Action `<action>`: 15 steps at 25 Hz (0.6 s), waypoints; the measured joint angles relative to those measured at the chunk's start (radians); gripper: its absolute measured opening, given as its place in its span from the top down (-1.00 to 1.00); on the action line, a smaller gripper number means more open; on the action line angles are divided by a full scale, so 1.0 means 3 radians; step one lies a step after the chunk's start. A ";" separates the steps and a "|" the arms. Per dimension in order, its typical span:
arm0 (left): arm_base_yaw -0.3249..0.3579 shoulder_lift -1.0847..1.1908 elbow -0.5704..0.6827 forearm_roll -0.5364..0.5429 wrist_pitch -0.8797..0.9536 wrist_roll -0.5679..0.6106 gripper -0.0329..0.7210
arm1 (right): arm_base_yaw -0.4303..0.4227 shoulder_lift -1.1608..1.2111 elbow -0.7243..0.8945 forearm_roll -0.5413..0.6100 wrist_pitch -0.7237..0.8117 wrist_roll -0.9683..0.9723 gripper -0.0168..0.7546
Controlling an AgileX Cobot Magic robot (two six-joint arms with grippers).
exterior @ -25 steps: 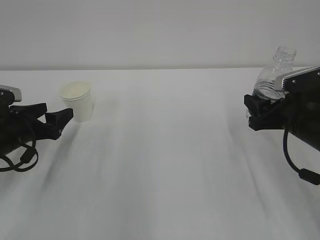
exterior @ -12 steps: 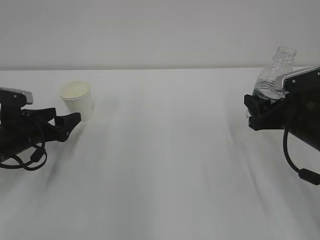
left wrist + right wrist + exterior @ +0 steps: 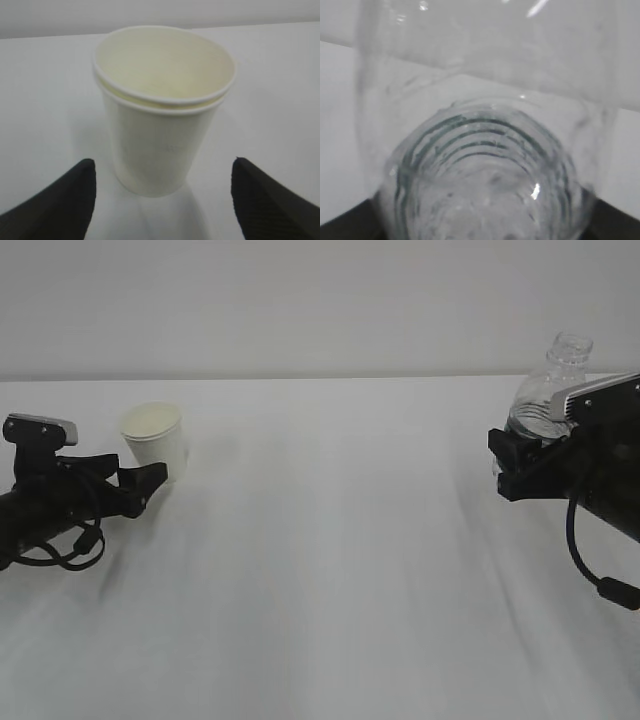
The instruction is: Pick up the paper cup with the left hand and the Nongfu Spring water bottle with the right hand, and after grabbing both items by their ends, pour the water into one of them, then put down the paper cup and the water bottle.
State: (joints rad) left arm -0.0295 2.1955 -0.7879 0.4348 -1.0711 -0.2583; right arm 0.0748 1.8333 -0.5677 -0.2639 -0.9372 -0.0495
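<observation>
The paper cup (image 3: 163,107) stood upright on the desk (image 3: 330,540), centre frame in the left wrist view, straight ahead between the wide-spread left end effector (image 3: 162,192). At right, the right end effector (image 3: 512,468) gripped the water bottle (image 3: 545,395).

The paper cup (image 3: 156,441) stands far left on the table (image 3: 330,570), the left hand (image 3: 150,485) just before it. The Nongfu Spring water bottle (image 3: 548,390) (far right) sits between the right hand's (image 3: 512,468) fingers.

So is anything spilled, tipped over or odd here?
No spill shows. The paper cup stands upright, though it looks like two cups nested. The water bottle leans in the right gripper and has no cap.
</observation>
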 joint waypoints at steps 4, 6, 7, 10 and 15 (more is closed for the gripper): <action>0.0000 0.0085 -0.0102 0.0000 0.0037 0.0000 -0.71 | 0.0000 0.0000 0.0000 0.0000 0.0000 0.0000 -0.23; 0.0000 0.0121 -0.0145 0.0000 0.0038 -0.0002 -0.71 | 0.0000 0.0000 0.0000 0.0000 0.0000 0.0000 -0.23; 0.0000 0.0128 -0.0155 0.0000 0.0051 -0.0002 -0.71 | 0.0000 0.0000 0.0000 0.0000 0.0000 0.0000 -0.23; 0.0000 0.0128 -0.0227 0.0000 0.0065 -0.0002 -0.70 | 0.0000 0.0000 0.0000 0.0000 0.0000 0.0000 -0.23; 0.0000 0.0143 -0.0368 0.0000 0.0216 -0.0002 -0.70 | 0.0000 0.0000 0.0000 0.0000 -0.0006 0.0006 -0.23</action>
State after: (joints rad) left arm -0.0295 2.2383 -0.8984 0.4348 -1.0063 -0.2590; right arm 0.0748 1.8333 -0.5677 -0.2639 -0.9390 -0.0477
